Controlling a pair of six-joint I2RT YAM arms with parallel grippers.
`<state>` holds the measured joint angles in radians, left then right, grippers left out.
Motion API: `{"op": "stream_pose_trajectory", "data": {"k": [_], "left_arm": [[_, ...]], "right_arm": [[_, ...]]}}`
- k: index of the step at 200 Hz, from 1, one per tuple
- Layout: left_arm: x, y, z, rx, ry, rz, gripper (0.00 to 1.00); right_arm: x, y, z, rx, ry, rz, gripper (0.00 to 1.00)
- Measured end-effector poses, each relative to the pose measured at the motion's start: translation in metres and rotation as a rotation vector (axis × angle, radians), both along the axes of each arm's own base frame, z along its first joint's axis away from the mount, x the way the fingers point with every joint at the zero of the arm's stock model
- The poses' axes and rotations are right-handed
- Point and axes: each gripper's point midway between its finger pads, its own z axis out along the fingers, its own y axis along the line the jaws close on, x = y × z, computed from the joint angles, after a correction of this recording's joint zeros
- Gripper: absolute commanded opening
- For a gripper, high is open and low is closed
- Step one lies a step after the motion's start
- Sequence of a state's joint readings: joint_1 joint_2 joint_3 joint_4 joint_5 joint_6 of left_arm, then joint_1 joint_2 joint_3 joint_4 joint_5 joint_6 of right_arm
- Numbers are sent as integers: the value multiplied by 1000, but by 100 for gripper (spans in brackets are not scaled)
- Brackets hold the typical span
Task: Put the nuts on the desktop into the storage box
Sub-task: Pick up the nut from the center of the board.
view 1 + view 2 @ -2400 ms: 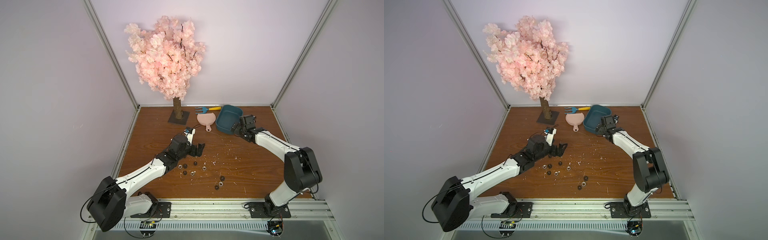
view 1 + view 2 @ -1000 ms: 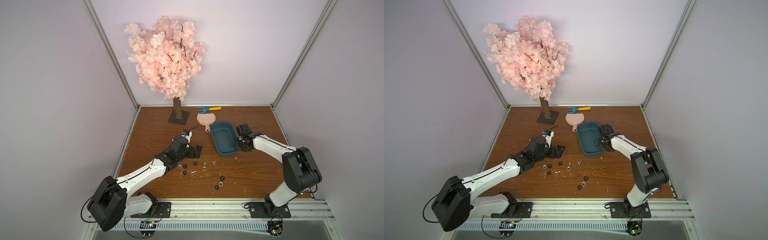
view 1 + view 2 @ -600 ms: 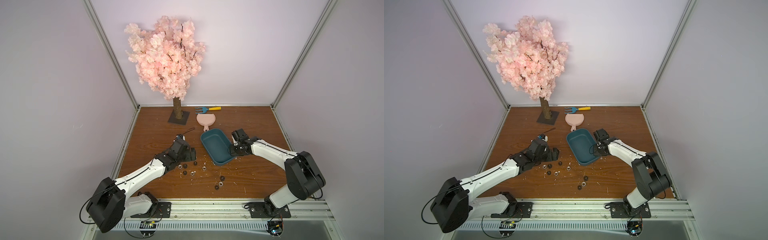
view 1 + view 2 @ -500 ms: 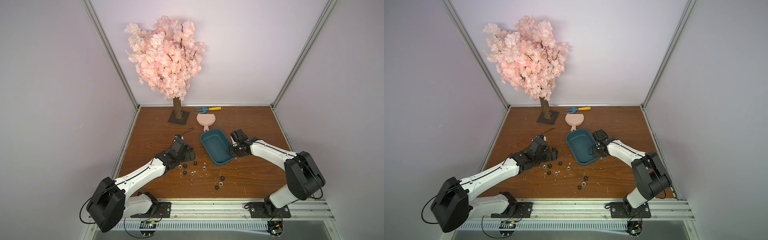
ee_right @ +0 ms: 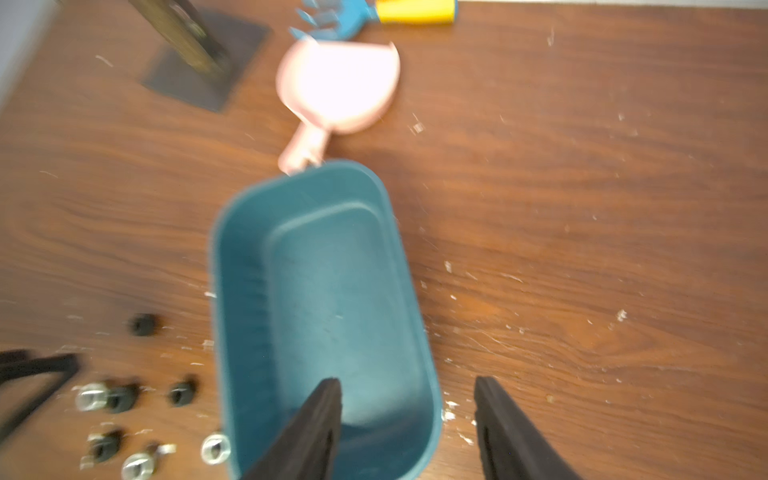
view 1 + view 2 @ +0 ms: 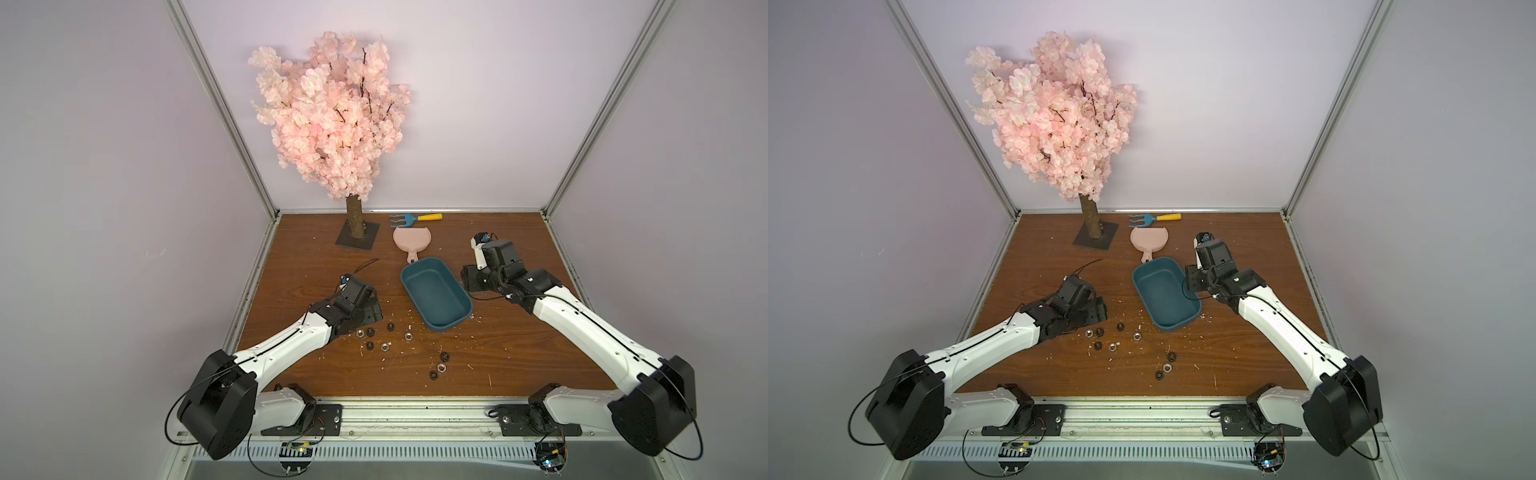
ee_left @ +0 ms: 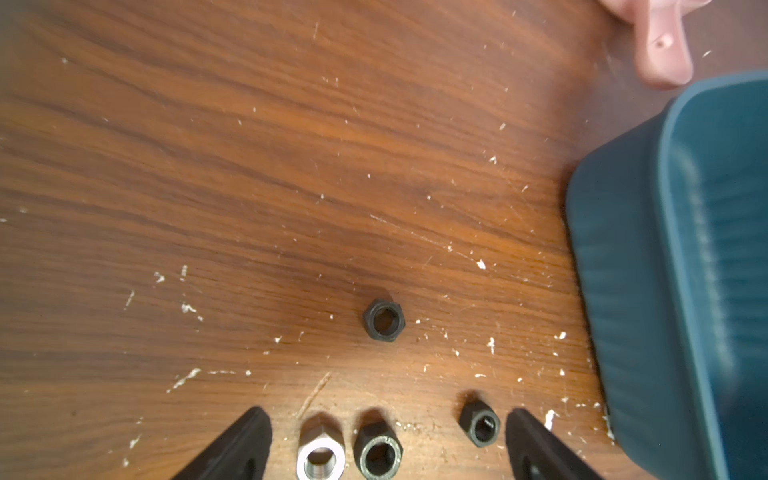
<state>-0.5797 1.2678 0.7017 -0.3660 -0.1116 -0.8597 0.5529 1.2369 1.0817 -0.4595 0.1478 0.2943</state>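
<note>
The teal storage box (image 6: 436, 296) (image 6: 1166, 296) stands mid-desktop, nothing in it. Several black and silver nuts (image 6: 385, 345) (image 6: 1112, 345) lie on the brown desktop (image 6: 519, 353) in front of it and to its left. My left gripper (image 6: 371, 312) (image 7: 388, 417) is low and open over the left cluster. A silver nut (image 7: 321, 457) and two black nuts (image 7: 480, 424) sit between its fingers; another black nut (image 7: 383, 320) lies ahead. My right gripper (image 6: 467, 283) (image 5: 406, 381) is open above the box's right wall (image 5: 428, 374), touching nothing.
A pink blossom tree on a dark square base (image 6: 358, 240) stands at the back left. A pink dustpan (image 6: 412, 240) lies just behind the box, its handle near the rim, and a blue rake with a yellow handle (image 6: 415, 217) behind that. White flecks litter the board.
The right gripper brought the box from the back right to mid-desktop beside the nuts, then opened off its wall. The left gripper sank down over the left nuts.
</note>
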Motion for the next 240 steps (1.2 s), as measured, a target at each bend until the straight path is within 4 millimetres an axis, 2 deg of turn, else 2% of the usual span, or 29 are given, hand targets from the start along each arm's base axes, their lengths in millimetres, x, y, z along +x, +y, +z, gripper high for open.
{"op": "stream_pose_trajectory", "data": {"k": [12,22,25,37,63,82,101,119,148,163,183,223,240], "left_arm": [[-1,0,-6,14,17,-4,87],[-1,1,-11,27,30,-8,85],[-1,1,-13,33,34,-11,84],[-1,2,-20,54,49,-22,82],[2,3,-34,110,89,-53,76],[12,-2,-38,139,100,-76,72],[21,-6,-40,160,99,-92,69],[27,-8,-43,178,103,-101,65],[31,-10,-50,199,119,-112,61],[31,-8,-55,218,127,-112,55],[34,-7,-55,232,124,-112,53],[44,-9,-55,247,114,-113,37],[45,-10,-55,246,113,-115,35]], "right_arm": [[-8,16,14,30,-57,56,79],[-17,32,21,57,-93,113,97],[-20,37,22,58,-105,134,99],[-33,55,22,75,-130,205,99],[-63,91,4,63,-133,356,99],[-80,110,-5,42,-129,433,99],[-91,125,-6,29,-149,483,99],[-95,131,-1,26,-178,498,99],[-89,130,5,23,-218,464,99],[-87,129,8,31,-234,453,99],[-89,127,7,44,-248,452,99],[-91,125,13,70,-274,451,99],[-91,125,17,81,-285,449,99]]}}
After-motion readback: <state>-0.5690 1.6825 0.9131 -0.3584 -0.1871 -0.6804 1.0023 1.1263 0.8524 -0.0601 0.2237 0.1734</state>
